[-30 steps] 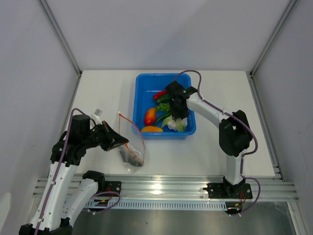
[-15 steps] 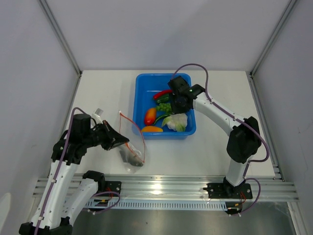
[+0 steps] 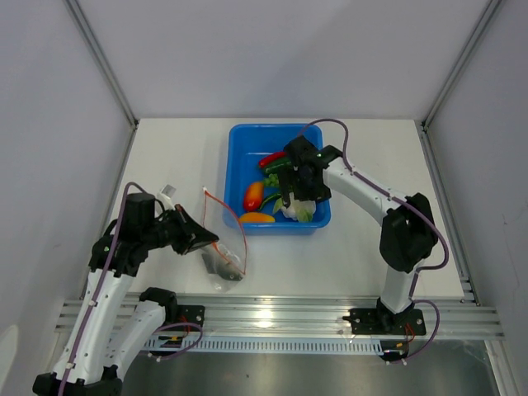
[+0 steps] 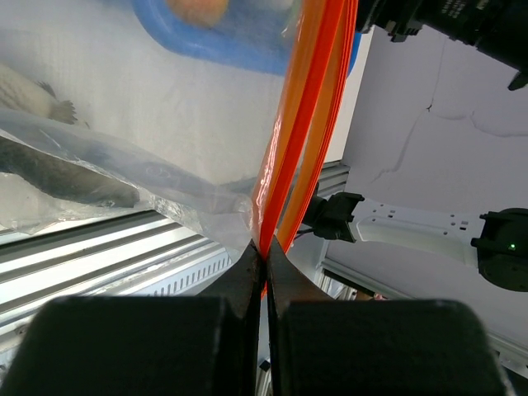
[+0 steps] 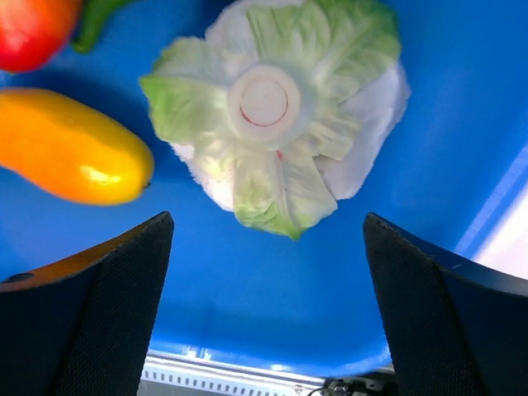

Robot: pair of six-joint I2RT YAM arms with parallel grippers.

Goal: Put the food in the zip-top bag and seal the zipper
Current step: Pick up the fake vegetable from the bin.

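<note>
The clear zip-top bag hangs at the table's front left, with a grey fish inside. My left gripper is shut on the bag's orange-red zipper at the mouth edge. More food lies in the blue bin: a red chili, green pieces, an orange-red piece, a yellow-orange piece and the white-green cauliflower. My right gripper hangs open just above the cauliflower, which lies beyond its fingertips, untouched.
The right wrist view shows the yellow-orange piece left of the cauliflower and the bin's near wall below it. A small white part is mounted on the left gripper. Grey walls enclose the table on three sides.
My right gripper has opened wide; it rose off the cauliflower toward the bin's far end, then came back over it. The left gripper and bag have not moved.
</note>
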